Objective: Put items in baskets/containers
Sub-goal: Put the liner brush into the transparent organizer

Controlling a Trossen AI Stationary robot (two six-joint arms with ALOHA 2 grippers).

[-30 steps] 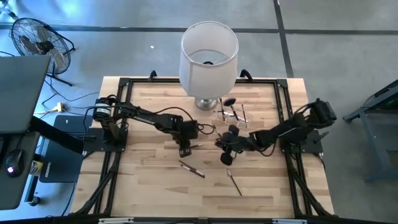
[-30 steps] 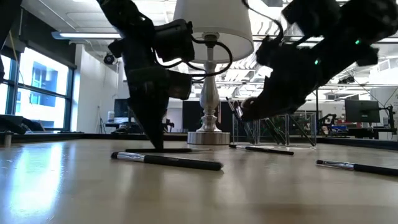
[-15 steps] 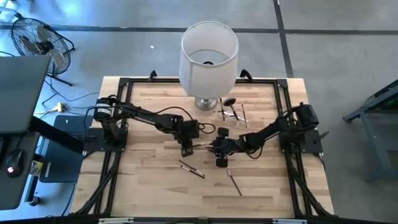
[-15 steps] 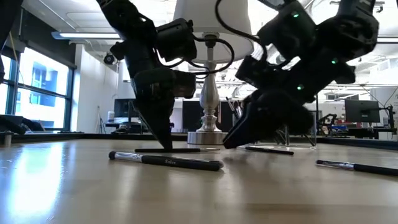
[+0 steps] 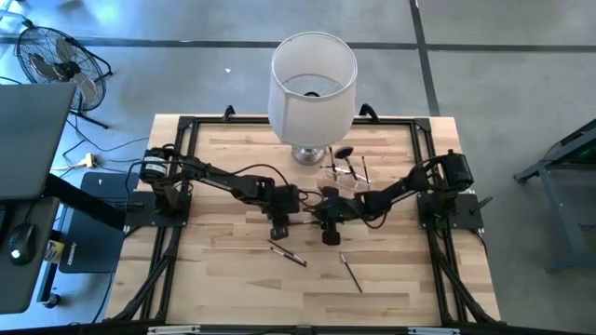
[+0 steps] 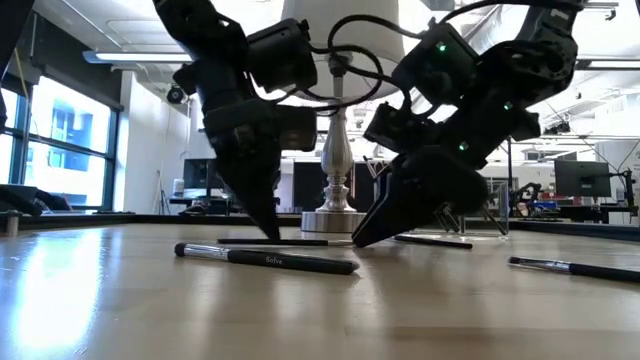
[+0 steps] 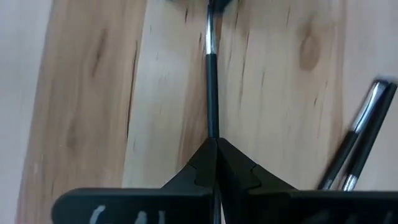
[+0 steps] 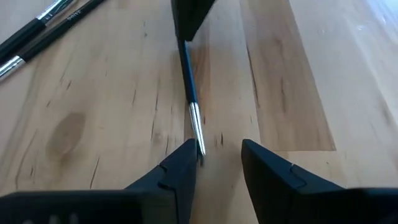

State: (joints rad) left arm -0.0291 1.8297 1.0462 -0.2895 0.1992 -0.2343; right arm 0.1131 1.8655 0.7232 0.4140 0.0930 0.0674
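A thin dark makeup brush (image 5: 303, 217) lies level on the wooden table between my two grippers. My left gripper (image 7: 216, 142) is shut on its handle. My right gripper (image 8: 217, 149) stands open at the brush's other end, with the silver ferrule (image 8: 195, 127) just inside one finger (image 8: 183, 163). The clear holder (image 5: 346, 174) stands by the lamp's base with several brushes upright in it. More brushes lie flat on the table: one pair (image 5: 287, 252) and a single one (image 5: 350, 272) nearer the front edge. My left gripper pinches the brush's dark handle (image 7: 212, 127) between its two fingertips. The fingers slant down from above (image 6: 262, 215) and the handle runs on straight ahead of them. The brush lies level at the table top. My right gripper: whether its finger touches the ferrule end, I cannot tell.
A big white lampshade on a silver base (image 5: 312, 88) stands at the far middle of the table, close behind the holder. A black frame (image 5: 186, 126) rims the table. Bare wood lies along the near edge and in the left half.
My right gripper has come down and toward the table's left, up to the brush held by my left gripper. Its wrist has rolled and its fingers have opened. They now stand about the brush's ferrule end. My left gripper has stayed shut on the handle.
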